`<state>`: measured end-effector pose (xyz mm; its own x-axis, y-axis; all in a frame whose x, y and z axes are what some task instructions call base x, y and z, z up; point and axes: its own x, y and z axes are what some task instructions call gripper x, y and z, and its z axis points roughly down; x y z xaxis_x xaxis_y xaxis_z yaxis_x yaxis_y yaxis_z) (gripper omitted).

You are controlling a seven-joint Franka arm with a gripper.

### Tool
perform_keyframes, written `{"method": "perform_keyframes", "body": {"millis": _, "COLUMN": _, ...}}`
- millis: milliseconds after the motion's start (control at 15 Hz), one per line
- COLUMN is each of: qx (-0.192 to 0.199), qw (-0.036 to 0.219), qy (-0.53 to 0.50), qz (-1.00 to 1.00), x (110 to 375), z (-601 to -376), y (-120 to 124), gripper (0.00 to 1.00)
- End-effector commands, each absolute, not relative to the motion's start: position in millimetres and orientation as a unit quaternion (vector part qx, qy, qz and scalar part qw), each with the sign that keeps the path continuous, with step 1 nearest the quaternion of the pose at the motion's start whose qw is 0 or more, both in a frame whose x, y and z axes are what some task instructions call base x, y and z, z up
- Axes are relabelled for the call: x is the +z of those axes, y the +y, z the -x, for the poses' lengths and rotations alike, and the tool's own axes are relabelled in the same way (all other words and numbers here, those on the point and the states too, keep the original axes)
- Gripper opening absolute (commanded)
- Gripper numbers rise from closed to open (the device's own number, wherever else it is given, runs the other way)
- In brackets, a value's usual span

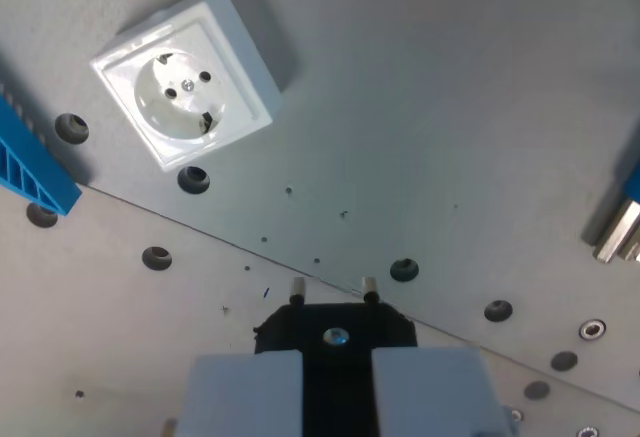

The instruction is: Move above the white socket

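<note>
While end effector (337, 382) grips black plug (335, 329), white socket (187, 75) sits upper-left, no legible txt.

Socket: white socket (187, 74), upper left of the frame, lying flat on the grey counter (430, 107).
Gripper: gripper (337, 392) at bottom centre, its pale fingers (247, 394) clamping a black plug (335, 327), two pins pointing up-frame.
Left edge: blue ribbed part (28, 167).

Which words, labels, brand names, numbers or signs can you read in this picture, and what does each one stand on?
None can be read.
White socket: plain face, no print visible.
Black plug held in the claw: no marking visible.
Blue part at the wrist view's left: no lettering.
Grey plate: only holes and specks.
</note>
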<state>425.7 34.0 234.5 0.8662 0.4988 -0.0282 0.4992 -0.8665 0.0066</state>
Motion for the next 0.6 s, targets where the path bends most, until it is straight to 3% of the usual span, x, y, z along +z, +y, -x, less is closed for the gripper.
{"method": "perform_keyframes", "body": {"millis": 67, "qx": 0.034, "qw": -0.002, "qy": 0.351, "qz": -0.936, "x": 218, "z": -421, "y": 41, "gripper": 0.00}}
{"method": "perform_keyframes", "body": {"millis": 600, "qx": 0.039, "qw": 0.001, "qy": 0.394, "qz": -0.918, "x": 178, "z": -411, "y": 61, "gripper": 0.00}}
